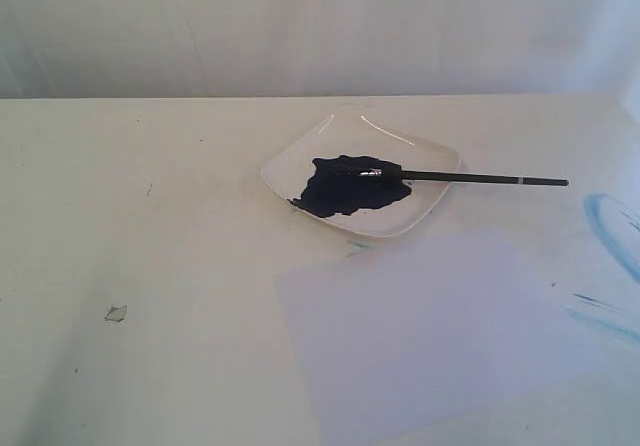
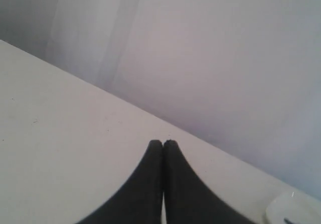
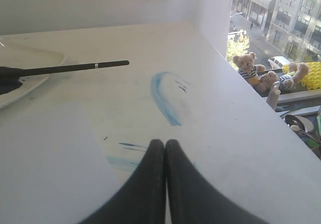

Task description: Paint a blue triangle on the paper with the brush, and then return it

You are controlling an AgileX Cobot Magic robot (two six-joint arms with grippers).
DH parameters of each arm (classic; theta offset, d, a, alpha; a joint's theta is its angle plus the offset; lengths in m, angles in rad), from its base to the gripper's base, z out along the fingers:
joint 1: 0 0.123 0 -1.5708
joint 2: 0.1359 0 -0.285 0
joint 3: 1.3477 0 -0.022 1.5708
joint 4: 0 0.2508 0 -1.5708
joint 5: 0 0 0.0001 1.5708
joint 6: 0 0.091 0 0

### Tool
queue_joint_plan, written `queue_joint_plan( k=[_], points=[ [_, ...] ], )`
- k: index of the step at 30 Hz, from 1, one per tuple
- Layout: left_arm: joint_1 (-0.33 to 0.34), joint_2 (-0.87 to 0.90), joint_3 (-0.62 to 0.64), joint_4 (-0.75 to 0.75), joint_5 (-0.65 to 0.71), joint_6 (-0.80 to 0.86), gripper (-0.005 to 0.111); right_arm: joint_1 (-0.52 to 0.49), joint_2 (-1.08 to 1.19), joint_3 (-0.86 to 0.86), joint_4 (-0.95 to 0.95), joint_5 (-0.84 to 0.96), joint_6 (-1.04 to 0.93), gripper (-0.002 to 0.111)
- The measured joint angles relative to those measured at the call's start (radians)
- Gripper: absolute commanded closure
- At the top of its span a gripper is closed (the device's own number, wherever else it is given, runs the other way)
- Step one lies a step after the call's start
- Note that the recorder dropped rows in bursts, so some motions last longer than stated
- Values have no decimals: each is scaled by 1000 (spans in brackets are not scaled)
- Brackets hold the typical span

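Note:
The brush (image 1: pixel 480 177) lies across the white square dish (image 1: pixel 425 201), bristles in the dark blue paint, handle pointing right; it also shows in the right wrist view as the brush (image 3: pixel 75 67). The paper (image 1: pixel 430 331) lies flat and blank in front of the dish, also seen as the paper (image 3: pixel 45 169). No blue triangle shows on it. Neither arm appears in the exterior view. My left gripper (image 2: pixel 163 143) is shut and empty over bare table. My right gripper (image 3: pixel 165 143) is shut and empty, beside the paper's edge.
Pale blue smears (image 1: pixel 612 228) mark the table right of the paper, also seen as smears (image 3: pixel 163 98). A corner of the dish (image 2: pixel 293 211) shows in the left wrist view. The table's edge (image 3: pixel 241 88) runs close by the right gripper, with a window beyond.

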State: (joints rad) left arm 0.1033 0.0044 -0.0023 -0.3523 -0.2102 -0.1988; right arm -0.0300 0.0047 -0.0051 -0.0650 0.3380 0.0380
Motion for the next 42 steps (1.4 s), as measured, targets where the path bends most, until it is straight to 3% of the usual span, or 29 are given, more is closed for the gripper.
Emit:
queue_joint_plan(
  k=[12, 15, 18, 22, 25, 34, 38, 42],
  points=[
    [0, 0, 0, 36, -71, -83, 107, 0, 0, 0, -3, 0, 0, 108],
    [0, 0, -15, 199, -71, -170, 107, 0, 0, 0, 12, -11, 2, 108],
    [0, 49, -80, 520, -100, -355, 107, 0, 0, 0, 135, -79, 55, 108],
    [0, 222, -216, 977, -248, -732, 107, 0, 0, 0, 208, -211, 103, 108],
    [0, 405, -326, 1205, -395, -883, 107, 0, 0, 0, 243, -292, 117, 108],
    [-10, 989, -627, 1446, -698, -939, 107, 0, 0, 0, 273, -402, 120, 108],
    [-15, 1171, -702, 1558, -841, -939, 107, 0, 0, 0, 289, -442, 135, 108],
    [-60, 1299, -745, 1678, -879, -928, 107, 0, 0, 0, 298, -432, 183, 108]
  ],
)
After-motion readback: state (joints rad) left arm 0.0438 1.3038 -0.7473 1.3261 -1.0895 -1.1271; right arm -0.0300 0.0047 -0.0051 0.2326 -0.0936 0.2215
